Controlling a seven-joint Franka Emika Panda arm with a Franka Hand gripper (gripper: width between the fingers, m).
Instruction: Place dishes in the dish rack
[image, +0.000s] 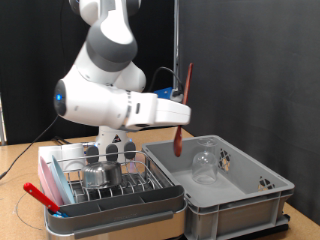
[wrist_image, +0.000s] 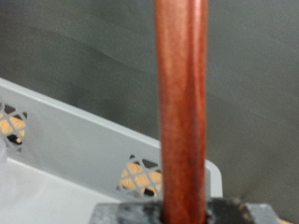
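Red-handled utensil (image: 182, 108): being held upright above the grey tub (image: 262, 188), its lower end hanging over the tub's far-left corner in the exterior view. In the wrist view the red shaft (wrist_image: 180, 103) is being gripped at its base between the dark pads (wrist_image: 131, 211), running straight up the picture with the tub's pale wall (wrist_image: 84, 140) behind it.

Claw (image: 178, 116): clenched on the utensil, carried at the end of the white arm (image: 100, 95) reaching from the exterior view's left.

Clear drinking glass (image: 205, 164): being kept inside the tub, towards its middle.

Dish rack (image: 105, 178): being carried by the bench (image: 15, 175) at the exterior view's left, just beside the tub. A metal cup (image: 96, 174) is being held among its wire prongs. A second red-handled item (image: 40, 195) is lying at the rack tray's left edge.
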